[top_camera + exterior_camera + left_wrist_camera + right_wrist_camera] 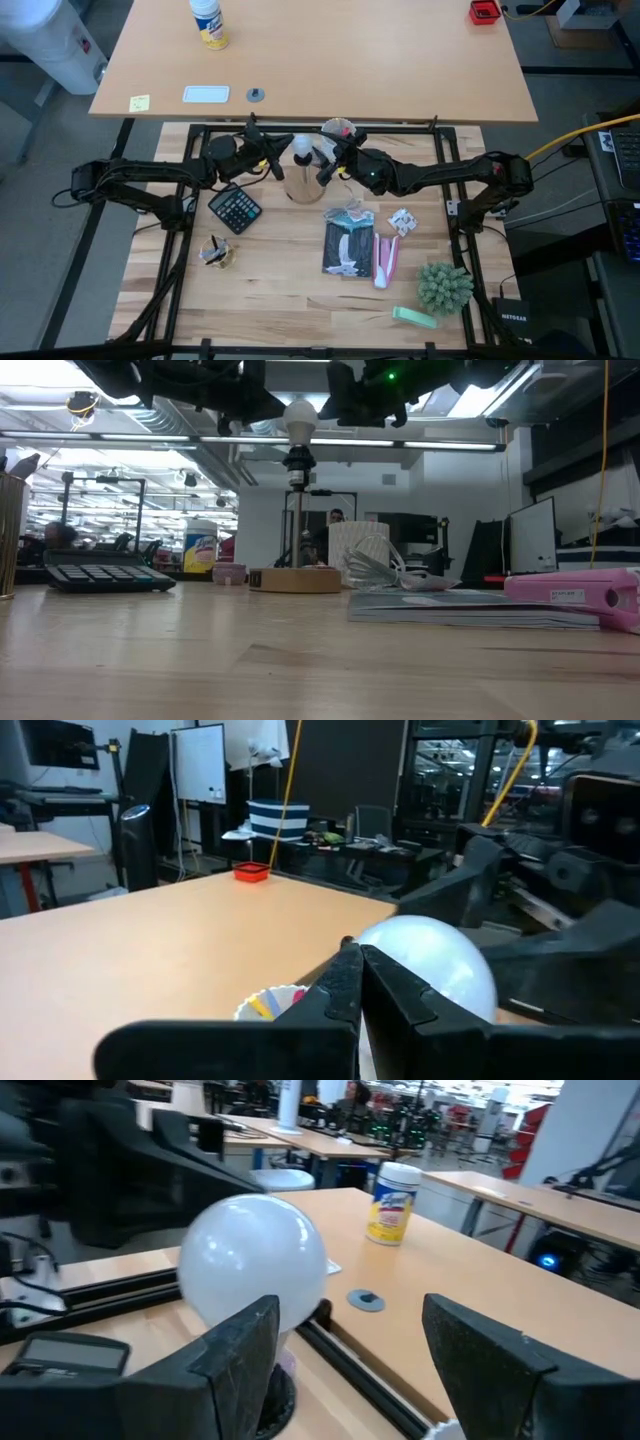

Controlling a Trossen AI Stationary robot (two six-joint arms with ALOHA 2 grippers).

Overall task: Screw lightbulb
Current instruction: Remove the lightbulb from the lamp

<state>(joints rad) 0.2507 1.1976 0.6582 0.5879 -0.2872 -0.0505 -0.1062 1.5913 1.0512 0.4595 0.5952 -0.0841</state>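
The white frosted lightbulb (pixel 300 418) stands upright with its base in the black socket post (pixel 297 463) of the round wooden stand (pixel 295 580), mid-table toward the far edge. My left gripper (pixel 355 960) is shut and held level. Its tips are just left of the bulb's globe (pixel 435 960). My right gripper (pixel 350 1330) is open and level, coming from the right. The globe (pixel 255 1265) is at one of its fingers (pixel 235 1365), not centred in the gap. From above, both grippers flank the bulb (pixel 302 150). My left gripper's shut fingertips stand right beside the globe's left side (pixel 385 945); I cannot tell whether they touch it. My right gripper has one finger close against the globe's lower part (pixel 270 1315), and that finger hides whether they meet. Its other finger is clear.
A calculator (pixel 235 208) lies left of the stand. A white cup (pixel 340 130) stands behind it at the far edge. A dark booklet (pixel 348 248), a pink item (pixel 386 258) and a green plant (pixel 444 287) are near right. The wood toward the near edge is bare but for a small mint-green item right of centre.
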